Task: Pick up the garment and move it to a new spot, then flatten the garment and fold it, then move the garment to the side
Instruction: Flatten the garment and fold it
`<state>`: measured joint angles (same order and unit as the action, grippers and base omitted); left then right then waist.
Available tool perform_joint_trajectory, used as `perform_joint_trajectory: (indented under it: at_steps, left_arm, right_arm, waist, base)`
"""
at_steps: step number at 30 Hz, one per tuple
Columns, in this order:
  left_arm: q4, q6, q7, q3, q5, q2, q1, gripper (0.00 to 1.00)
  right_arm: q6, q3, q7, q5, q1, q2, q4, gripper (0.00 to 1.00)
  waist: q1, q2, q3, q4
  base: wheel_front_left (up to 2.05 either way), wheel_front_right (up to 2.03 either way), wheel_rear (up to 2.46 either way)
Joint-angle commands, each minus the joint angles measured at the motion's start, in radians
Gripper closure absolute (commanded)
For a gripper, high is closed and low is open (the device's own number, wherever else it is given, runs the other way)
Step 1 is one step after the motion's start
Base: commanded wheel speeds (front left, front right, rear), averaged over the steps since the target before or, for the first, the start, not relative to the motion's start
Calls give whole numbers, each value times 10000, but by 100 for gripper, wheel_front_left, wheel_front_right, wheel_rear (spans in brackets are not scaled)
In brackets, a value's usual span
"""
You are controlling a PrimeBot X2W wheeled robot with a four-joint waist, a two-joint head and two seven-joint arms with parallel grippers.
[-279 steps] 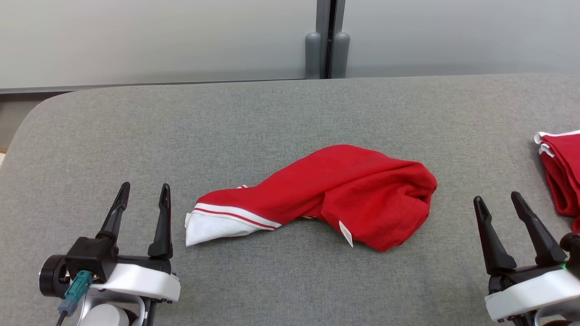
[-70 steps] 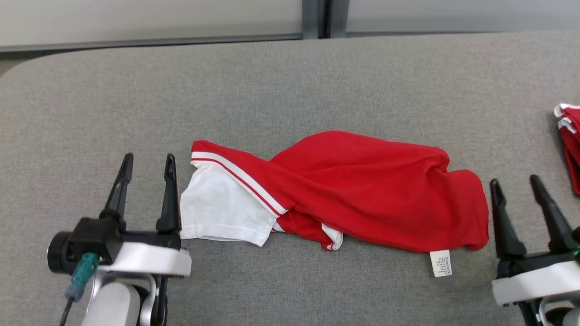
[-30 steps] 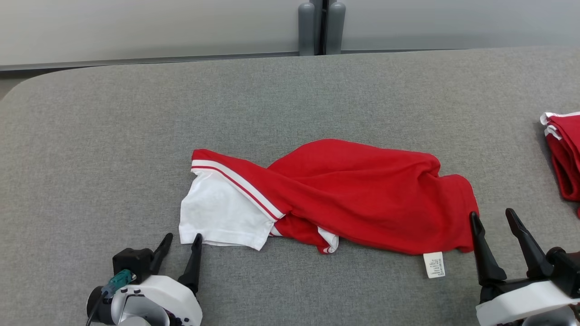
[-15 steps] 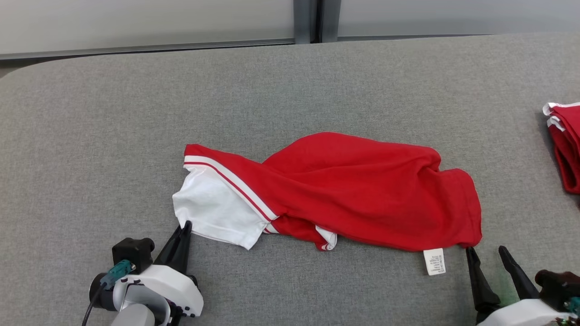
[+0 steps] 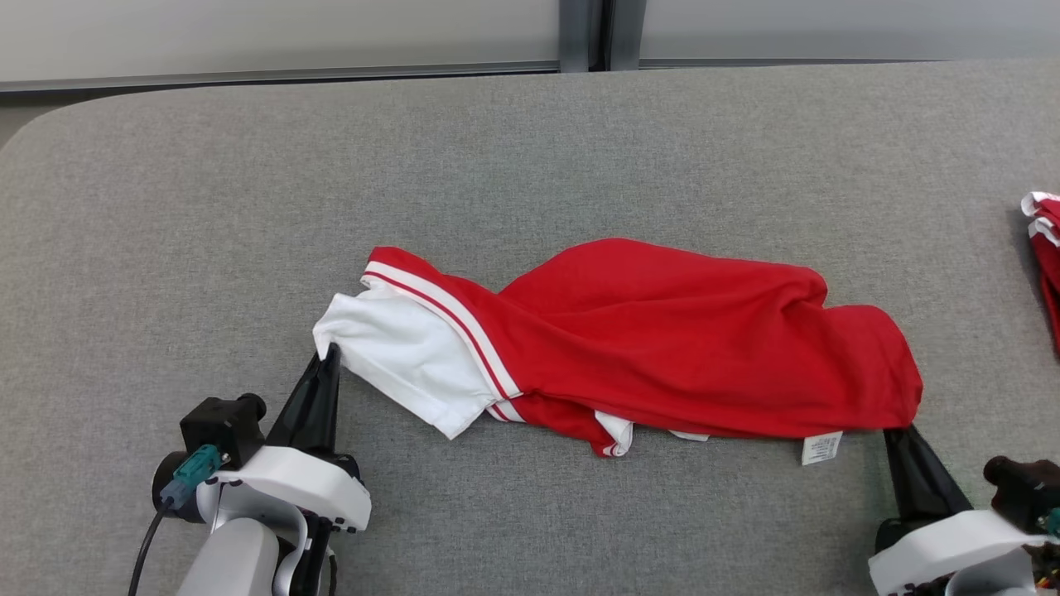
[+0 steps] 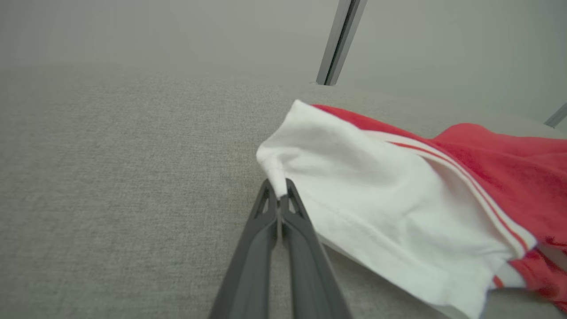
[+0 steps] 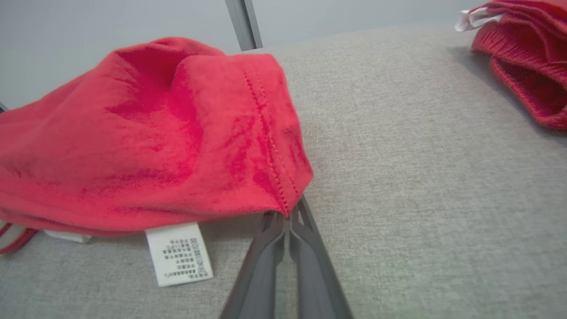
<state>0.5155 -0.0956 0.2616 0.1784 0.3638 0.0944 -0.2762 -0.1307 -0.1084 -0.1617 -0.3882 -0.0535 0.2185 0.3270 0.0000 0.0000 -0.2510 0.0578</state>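
The garment (image 5: pixel 662 348) is a red shirt with a white, red-striped sleeve, lying crumpled across the middle of the grey table (image 5: pixel 530 165). My left gripper (image 5: pixel 330 356) is shut on the corner of the white sleeve (image 6: pixel 354 177), lifting it a little; the left wrist view shows the cloth pinched at the tips of that gripper (image 6: pixel 279 192). My right gripper (image 5: pixel 894 432) is shut on the red hem corner at the garment's right end, and in the right wrist view the stitched hem (image 7: pixel 270 141) sits between the tips of the gripper (image 7: pixel 290 217). A white label (image 5: pixel 820 447) hangs from the hem.
Another folded red garment (image 5: pixel 1045 265) lies at the table's right edge, also visible as a red pile (image 7: pixel 522 57) in the right wrist view. A grey wall with a vertical post (image 5: pixel 586 33) runs behind the table. Bare grey table surface stretches to the left and back.
Both grippers went from open beside the garment to shut on its two ends, left first, then right. The sleeve corner and hem corner are now pulled up and outward.
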Motion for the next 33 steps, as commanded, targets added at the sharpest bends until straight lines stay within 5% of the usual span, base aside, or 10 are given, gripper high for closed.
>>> perform_joint_trajectory:
  at_steps: [1, 18, 26, 33]
  left_arm:
    - [-286, 65, 37, -75, -108, 42, 114, 100]
    - [-6424, 742, -184, -531, -1456, 384, -923, 100]
    - [-7872, 713, -1126, -475, -1527, 612, -2109, 100]
    - [-7402, 539, -1556, -499, -1102, 620, -2879, 100]
  right_arm:
    - [0, 93, -132, -6, -168, 115, -181, 100]
    - [2, 1202, 1111, 1133, -1717, 1344, -4449, 100]
    - [2, 1736, 1985, 1187, -2272, 1610, -5693, 100]
    - [2, 1696, 2362, 657, -2580, 1495, -5462, 100]
  waist:
    - [0, 0, 21, 13]
    - [0, 0, 828, -93]
    - [0, 0, 1222, -105]
    - [0, 0, 1153, -172]
  base:
    - [0, 0, 0]
    - [0, 0, 0]
    - [0, 0, 0]
    - [0, 0, 0]
